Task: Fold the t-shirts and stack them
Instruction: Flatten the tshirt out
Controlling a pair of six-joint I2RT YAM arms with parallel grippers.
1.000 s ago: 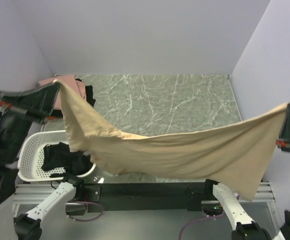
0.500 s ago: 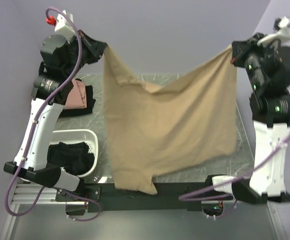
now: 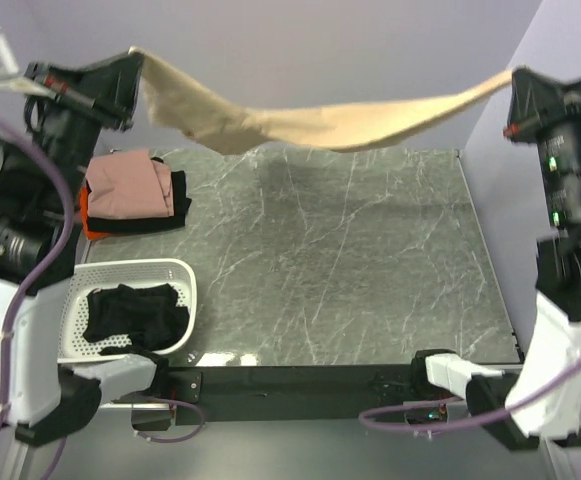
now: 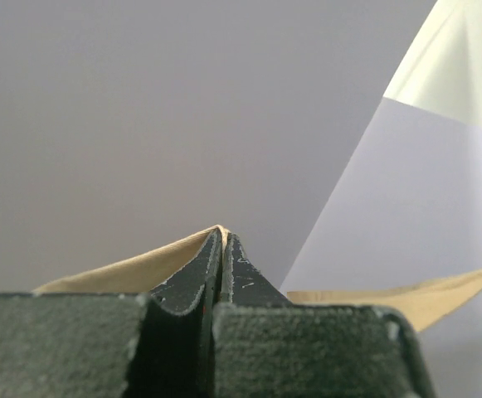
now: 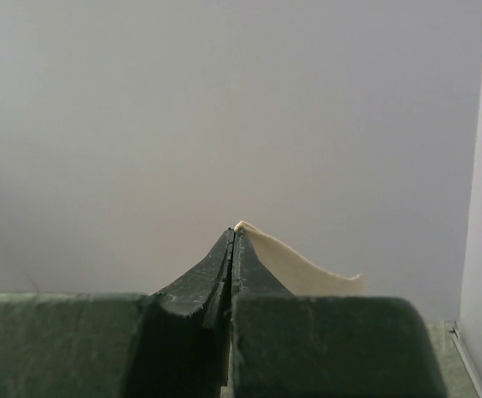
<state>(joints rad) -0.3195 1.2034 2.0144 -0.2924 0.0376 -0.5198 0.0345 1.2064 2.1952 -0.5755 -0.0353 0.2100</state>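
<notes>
Open: table (image 3: 370, 270) centre and right; folded t-shirt stack (image 3: 120, 190) far left; basket (image 3: 135, 264) near left; tan t-shirt (image 3: 320, 122) stretched overhead.

Tan t-shirt (image 3: 350, 128): from hanging curtain to high, taut, seemingly near-horizontal sheet.

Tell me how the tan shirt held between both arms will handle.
Likely floppy: the tan shirt sags in the middle between the left end effector and the right end effector. Probably light, since two pinched edges alone carry it.

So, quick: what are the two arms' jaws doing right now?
Left gripper: jaws shut on the tan shirt.
Right gripper: jaws shut on the same shirt's other end.
</notes>
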